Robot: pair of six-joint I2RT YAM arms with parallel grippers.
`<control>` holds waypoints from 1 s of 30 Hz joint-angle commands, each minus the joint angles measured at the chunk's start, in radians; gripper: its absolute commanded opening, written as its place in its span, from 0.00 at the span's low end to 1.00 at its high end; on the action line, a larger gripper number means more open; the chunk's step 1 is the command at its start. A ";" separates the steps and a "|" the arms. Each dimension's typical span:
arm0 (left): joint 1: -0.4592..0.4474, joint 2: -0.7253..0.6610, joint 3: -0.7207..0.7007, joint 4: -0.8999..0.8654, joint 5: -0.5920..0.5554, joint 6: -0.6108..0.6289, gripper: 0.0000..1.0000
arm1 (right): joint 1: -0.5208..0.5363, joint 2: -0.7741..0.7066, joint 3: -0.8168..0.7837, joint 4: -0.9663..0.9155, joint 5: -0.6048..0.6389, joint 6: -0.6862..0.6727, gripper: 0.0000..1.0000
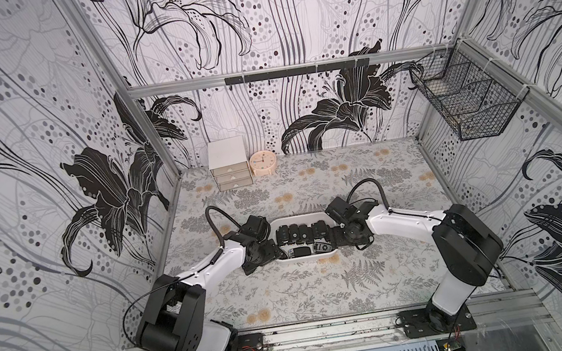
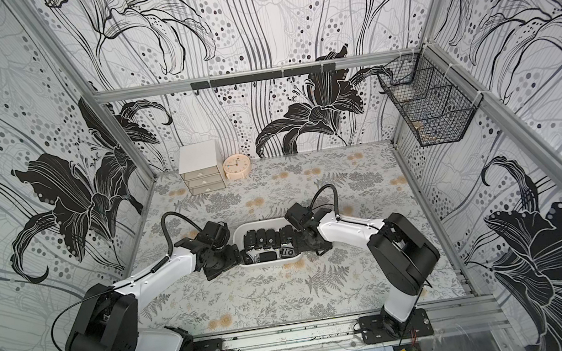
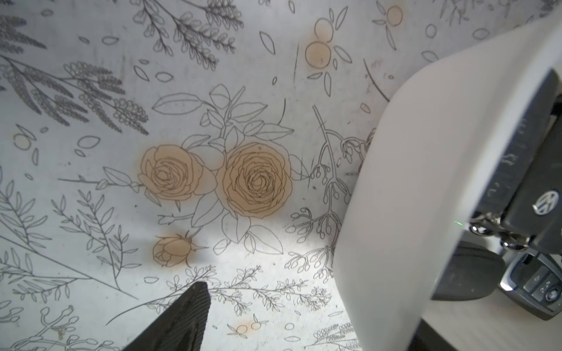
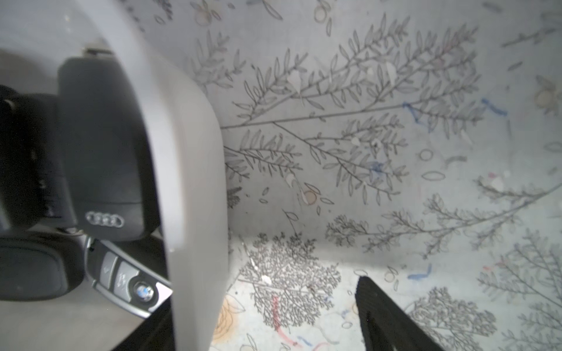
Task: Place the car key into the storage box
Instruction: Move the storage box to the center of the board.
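Note:
The white storage box [image 1: 306, 259] sits mid-table in both top views, with several black car keys [image 1: 299, 233] lying in it. My left gripper [image 1: 268, 251] is open at the box's left end and straddles the end wall [image 3: 410, 182]. One finger [image 3: 188, 319] is outside over the table, well apart from the wall. My right gripper [image 1: 334, 236] is open at the right end and straddles that wall [image 4: 188, 167], with one finger [image 4: 383, 319] outside. Neither holds a key. A VW fob [image 3: 544, 203], an Audi fob [image 4: 106, 152] and a silver-edged key [image 4: 130, 282] lie inside.
A white three-drawer cabinet [image 1: 229, 165] and a peach clock [image 1: 263, 164] stand at the back left. A black wire basket [image 1: 467, 101] hangs on the right wall. Patterned walls close in the table on three sides.

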 commanded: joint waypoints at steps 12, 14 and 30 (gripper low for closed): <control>-0.152 -0.113 -0.130 -0.062 -0.032 -0.180 0.84 | 0.015 -0.182 -0.230 -0.067 -0.006 0.055 0.83; -0.183 -0.135 -0.150 -0.074 -0.038 -0.213 0.84 | 0.020 -0.207 -0.254 -0.068 -0.006 0.060 0.83; -0.271 -0.239 -0.195 -0.156 -0.099 -0.321 0.84 | 0.074 -0.351 -0.366 -0.079 -0.024 0.137 0.83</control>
